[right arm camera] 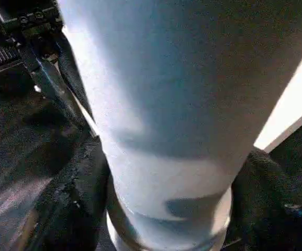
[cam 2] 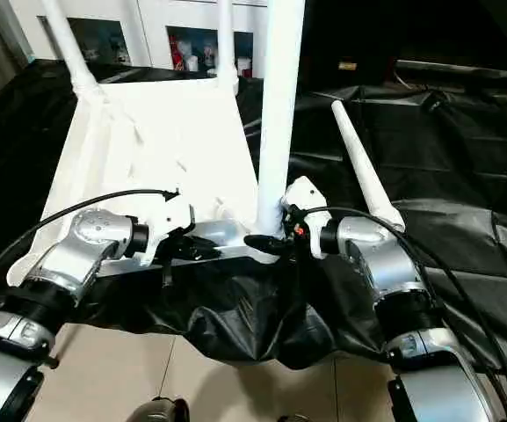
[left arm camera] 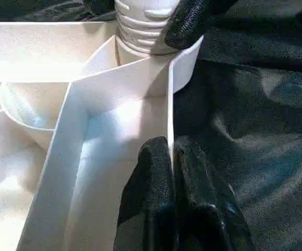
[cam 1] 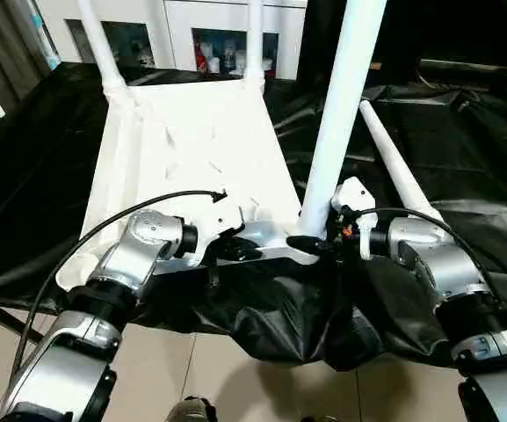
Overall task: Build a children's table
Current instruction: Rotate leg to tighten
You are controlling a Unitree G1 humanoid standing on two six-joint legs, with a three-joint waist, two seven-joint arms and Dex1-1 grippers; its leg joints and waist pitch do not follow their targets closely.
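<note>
Lying upside down on the black-draped surface point(cam 1: 464, 123), rimmed underside up: the children's table point(cam 1: 200, 149), its top reaching from the near edge toward the far edge.

Legs fitted: two at the far corners point(cam 1: 99, 44) point(cam 1: 255, 40); a third point(cam 1: 345, 97) upright at the near right corner.

Leg unfitted: one point(cam 1: 394, 158), flat on the cloth just beside the top's right side.

Left tool point(left arm camera: 171, 209): closed, pinching the near rim wall.

Right tool point(right arm camera: 161, 209): fingers spread on either side of the third leg's base; whether they press it, cannot tell. Threads show at the socket, so this leg is judged not fully seated.

Remaining, by judgement: seat the third leg, fit the fourth at the empty near left corner socket point(cam 1: 77, 264), turn the table upright.
</note>
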